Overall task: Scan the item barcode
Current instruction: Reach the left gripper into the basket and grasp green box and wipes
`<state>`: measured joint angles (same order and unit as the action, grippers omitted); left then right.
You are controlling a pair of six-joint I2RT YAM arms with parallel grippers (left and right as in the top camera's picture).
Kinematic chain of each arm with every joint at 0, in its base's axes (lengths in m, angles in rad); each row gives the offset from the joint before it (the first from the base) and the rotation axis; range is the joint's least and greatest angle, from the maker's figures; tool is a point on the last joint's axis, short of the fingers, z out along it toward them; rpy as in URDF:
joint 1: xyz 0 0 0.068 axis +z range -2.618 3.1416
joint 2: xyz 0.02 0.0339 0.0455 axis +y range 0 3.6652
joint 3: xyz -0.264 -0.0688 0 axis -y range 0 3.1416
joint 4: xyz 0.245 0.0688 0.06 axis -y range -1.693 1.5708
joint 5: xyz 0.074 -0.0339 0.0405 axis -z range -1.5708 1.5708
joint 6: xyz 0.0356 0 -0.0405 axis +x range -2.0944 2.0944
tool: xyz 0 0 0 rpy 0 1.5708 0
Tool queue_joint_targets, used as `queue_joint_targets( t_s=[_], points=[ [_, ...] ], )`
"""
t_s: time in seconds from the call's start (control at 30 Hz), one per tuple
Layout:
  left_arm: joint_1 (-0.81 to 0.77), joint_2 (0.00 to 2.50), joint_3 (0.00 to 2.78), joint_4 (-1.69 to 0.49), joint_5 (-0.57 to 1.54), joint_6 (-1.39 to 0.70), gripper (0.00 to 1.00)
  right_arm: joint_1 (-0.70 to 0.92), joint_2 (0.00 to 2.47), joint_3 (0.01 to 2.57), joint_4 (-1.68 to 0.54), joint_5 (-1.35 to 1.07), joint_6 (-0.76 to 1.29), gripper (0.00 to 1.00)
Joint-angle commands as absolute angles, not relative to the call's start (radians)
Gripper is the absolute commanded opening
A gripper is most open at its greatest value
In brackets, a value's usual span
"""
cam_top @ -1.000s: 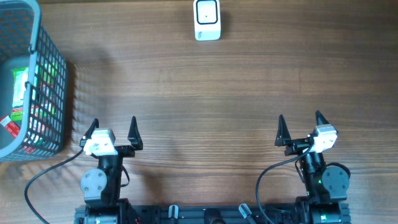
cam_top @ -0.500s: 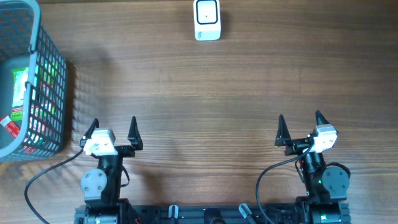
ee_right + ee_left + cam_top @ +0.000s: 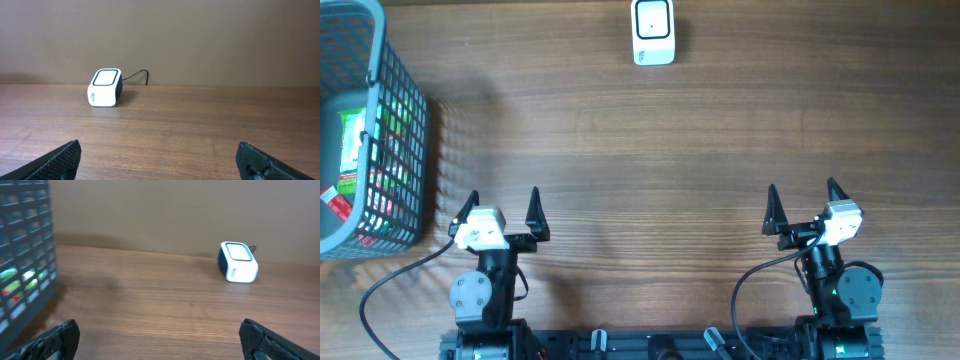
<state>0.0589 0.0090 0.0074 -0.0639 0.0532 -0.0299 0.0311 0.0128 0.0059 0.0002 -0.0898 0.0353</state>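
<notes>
no legible txt, scanner (image 3: 653, 32) label too blurry

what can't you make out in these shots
1. Items in the basket: overhead, they are cut off by the left edge and screened by the mesh, so no barcode is readable. The left wrist view shows only green and red glimpses through the mesh.
2. Scanner: the print on its front is too small to read in both wrist views.
3. Cable: in the right wrist view it is too thin to trace to its end.
</notes>
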Motion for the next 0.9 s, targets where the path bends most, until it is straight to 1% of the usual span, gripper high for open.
queue_joint_targets(
  t_s=[0.0,0.13,0.2,0.3,0.4,0.53,0.57,0.63,0.7,0.77,0.83,0.87],
  points=[
    [0.063,0.007,0.006,-0.054,0.263,-0.015,1.00,0.026,0.007,0.005,0.006,-0.106,0.027,1.00],
    [0.063,0.007,0.006,-0.020,0.305,-0.016,1.00,0.026,0.007,0.005,0.006,-0.106,0.027,1.00],
    [0.063,0.008,0.056,-0.006,0.375,-0.109,1.00,0.026,0.007,0.005,0.006,-0.106,0.027,1.00],
    [0.064,0.030,0.228,-0.131,0.348,-0.195,1.00,0.026,0.007,0.005,0.006,-0.106,0.027,1.00],
    [0.064,0.166,0.543,-0.366,0.305,-0.188,1.00,0.026,0.007,0.005,0.006,-0.106,0.027,1.00],
    [0.064,0.504,1.018,-0.748,0.240,-0.137,1.00,0.026,0.007,0.005,0.006,-0.106,0.027,1.00],
    [0.064,0.645,1.202,-0.889,0.202,-0.134,1.00,0.026,0.007,0.005,0.006,-0.106,0.027,1.00],
    [0.064,0.887,1.517,-1.100,0.147,-0.094,1.00,0.026,0.007,0.005,0.006,-0.106,0.027,1.00],
    [0.064,1.079,1.775,-1.213,0.140,-0.048,1.00,0.026,0.007,0.005,0.006,-0.106,0.027,1.00],
    [0.064,1.232,1.984,-1.274,0.139,-0.048,1.00,0.026,0.007,0.005,0.006,-0.106,0.027,1.00],
    [0.064,1.323,2.101,-1.302,0.125,0.008,1.00,0.026,0.007,0.005,0.006,-0.106,0.027,1.00],
    [0.066,1.372,2.154,-1.308,0.057,-0.006,1.00,0.026,0.007,0.005,0.006,-0.106,0.027,1.00]
  ],
)
